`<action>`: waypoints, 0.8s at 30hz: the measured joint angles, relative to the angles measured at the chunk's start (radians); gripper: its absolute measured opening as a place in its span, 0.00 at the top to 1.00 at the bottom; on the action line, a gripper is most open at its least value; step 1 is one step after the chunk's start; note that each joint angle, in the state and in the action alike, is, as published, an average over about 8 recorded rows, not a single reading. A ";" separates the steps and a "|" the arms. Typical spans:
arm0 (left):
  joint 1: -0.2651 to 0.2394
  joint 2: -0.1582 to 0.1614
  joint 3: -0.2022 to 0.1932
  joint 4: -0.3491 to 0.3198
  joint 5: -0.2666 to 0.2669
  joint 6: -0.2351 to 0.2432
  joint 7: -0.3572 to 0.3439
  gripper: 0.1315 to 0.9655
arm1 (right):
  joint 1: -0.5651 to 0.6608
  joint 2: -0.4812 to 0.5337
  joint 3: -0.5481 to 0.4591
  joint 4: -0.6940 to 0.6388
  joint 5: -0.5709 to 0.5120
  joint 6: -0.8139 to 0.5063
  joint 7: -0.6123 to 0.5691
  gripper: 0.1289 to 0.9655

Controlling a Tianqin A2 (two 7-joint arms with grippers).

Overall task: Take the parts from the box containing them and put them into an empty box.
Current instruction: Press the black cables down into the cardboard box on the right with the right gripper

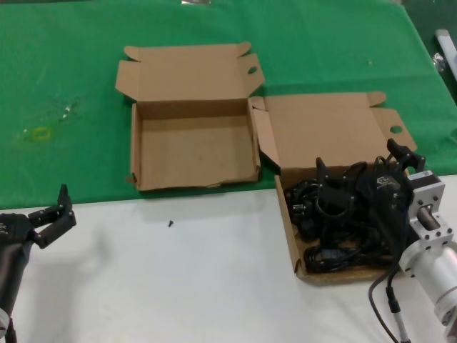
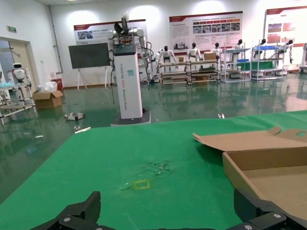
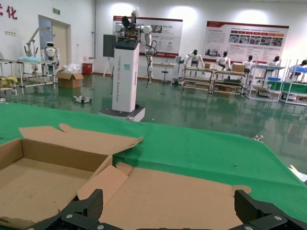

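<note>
Jaws: both our sets are spread wide, gripping nothing.
Right gripper [image 1: 360, 175]: over the cords [image 1: 335, 221], right above the full box [image 1: 289, 229].
Left gripper [image 1: 53, 214]: low at the bench's [image 1: 178, 279] near left edge, idle.
Cords: black tangle lying in the right box.
Empty box [image 1: 193, 143]: open on the green cloth [image 1: 64, 86], just left of the full one.

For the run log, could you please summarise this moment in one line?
right gripper: open, over cords in right box | left gripper: open, idle at near left | left box: empty
</note>
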 joint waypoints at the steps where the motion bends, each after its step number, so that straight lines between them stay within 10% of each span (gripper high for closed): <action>1: 0.000 0.000 0.000 0.000 0.000 0.000 0.000 0.00 | 0.000 0.000 0.000 0.000 0.000 0.000 0.000 0.00; 24: 0.000 0.000 0.000 0.000 0.000 0.000 0.000 0.01 | 0.000 0.000 0.000 0.000 0.000 0.000 0.000 0.00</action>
